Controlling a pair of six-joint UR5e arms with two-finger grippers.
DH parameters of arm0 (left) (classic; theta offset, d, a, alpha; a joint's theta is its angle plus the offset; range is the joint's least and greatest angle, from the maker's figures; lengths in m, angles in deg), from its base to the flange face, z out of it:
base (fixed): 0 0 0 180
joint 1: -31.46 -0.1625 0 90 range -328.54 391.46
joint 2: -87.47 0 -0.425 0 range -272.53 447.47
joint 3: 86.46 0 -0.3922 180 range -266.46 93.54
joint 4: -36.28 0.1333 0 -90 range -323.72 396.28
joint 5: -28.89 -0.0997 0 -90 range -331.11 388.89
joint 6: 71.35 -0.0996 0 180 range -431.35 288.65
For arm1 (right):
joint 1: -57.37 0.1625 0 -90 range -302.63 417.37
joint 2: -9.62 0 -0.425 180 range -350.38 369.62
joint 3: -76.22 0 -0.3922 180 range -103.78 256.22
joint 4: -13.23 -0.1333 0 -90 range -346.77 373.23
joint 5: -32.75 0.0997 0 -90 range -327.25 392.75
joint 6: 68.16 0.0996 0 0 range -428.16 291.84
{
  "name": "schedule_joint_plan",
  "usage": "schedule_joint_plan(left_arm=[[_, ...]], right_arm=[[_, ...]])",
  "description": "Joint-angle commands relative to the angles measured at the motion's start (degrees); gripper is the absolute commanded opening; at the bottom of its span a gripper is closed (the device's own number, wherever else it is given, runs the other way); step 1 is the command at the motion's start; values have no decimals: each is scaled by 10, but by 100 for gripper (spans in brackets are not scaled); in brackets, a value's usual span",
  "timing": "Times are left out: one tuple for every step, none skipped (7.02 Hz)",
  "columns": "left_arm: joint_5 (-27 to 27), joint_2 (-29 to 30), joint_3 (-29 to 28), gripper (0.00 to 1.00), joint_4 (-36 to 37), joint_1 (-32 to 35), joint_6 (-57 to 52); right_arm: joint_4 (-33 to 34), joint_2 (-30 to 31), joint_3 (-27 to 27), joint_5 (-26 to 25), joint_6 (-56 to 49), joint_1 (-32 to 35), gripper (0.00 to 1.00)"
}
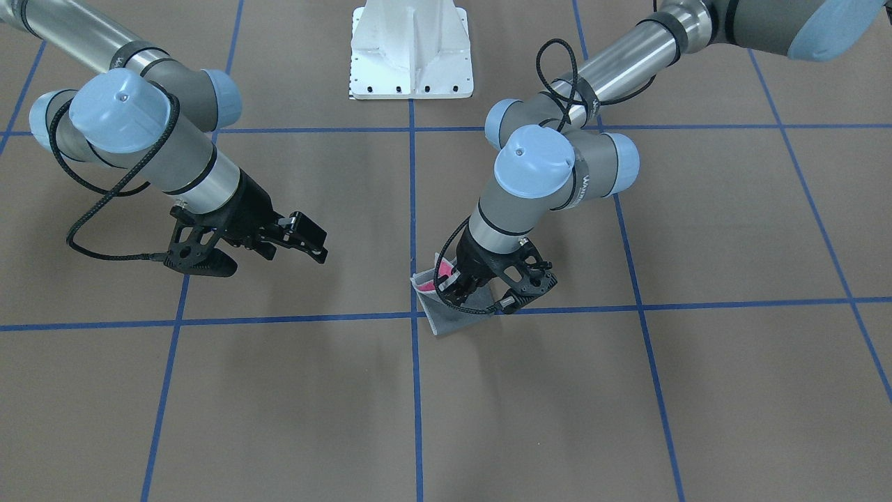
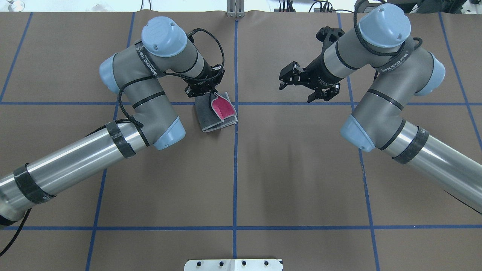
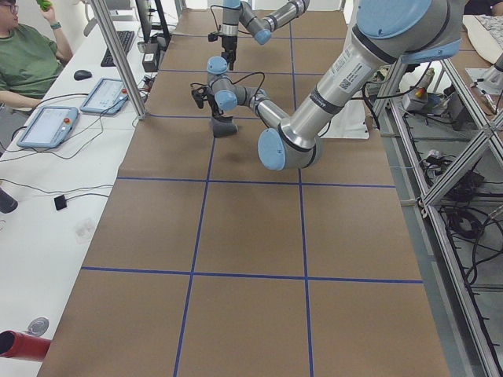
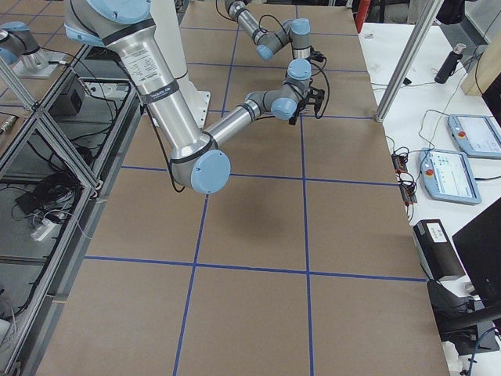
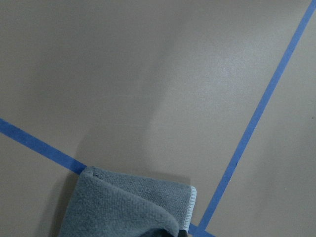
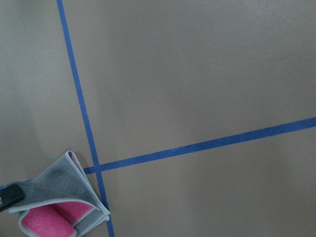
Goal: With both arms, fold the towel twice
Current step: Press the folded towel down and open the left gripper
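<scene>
Overhead exterior view, reading from its left side: the left arm (image 2: pixel 75 165) reaches in over the brown table (image 2: pixel 293 169). The left gripper (image 2: pixel 206 92) points down with its fingers pinched on the far edge of the towel (image 2: pixel 214 122).

The towel is folded into a small bundle, dark grey on the outside with light stitched edging. Its upper layer is lifted, so the pink inner face shows like an open pocket. The near end rests on the table and the far end rises to the gripper directly above it. The bundle sits just left of the long blue tape line (image 2: pixel 235 169) down the table's middle, where a cross line meets it, and one corner touches that middle line.

Right of the line, well apart from the towel, the right gripper (image 2: pixel 301 84) hangs above bare table on the right arm (image 2: pixel 425 150). Its jaws are spread and nothing is between them.

From the front-facing camera, the left gripper (image 1: pixel 456 291) covers most of the towel (image 1: pixel 453 317), with grey cloth showing below it and a bit of pink above.

The left wrist camera shows only a grey corner of the towel (image 5: pixel 128 207) at the bottom edge. The right wrist camera shows the towel (image 6: pixel 59 182) in its lower left corner, with a black fingertip (image 6: pixel 10 195) against the grey edge.
</scene>
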Motion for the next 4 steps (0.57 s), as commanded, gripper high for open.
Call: schedule_joint_plan(left_arm=[[0,5,-25,0,-14,0,-1],[-1,8,-42,0,-31,-1,0],[-1,11,-48,43,-33,-1,-1],[-3,13,-49,99,-33,-3,-1]], right_arm=[[0,0,-1,0,0,-1,100],[0,0,-3,0,1,-2,100],[0,0,-3,0,1,-2,100],[0,-1,-3,0,0,-2,100]])
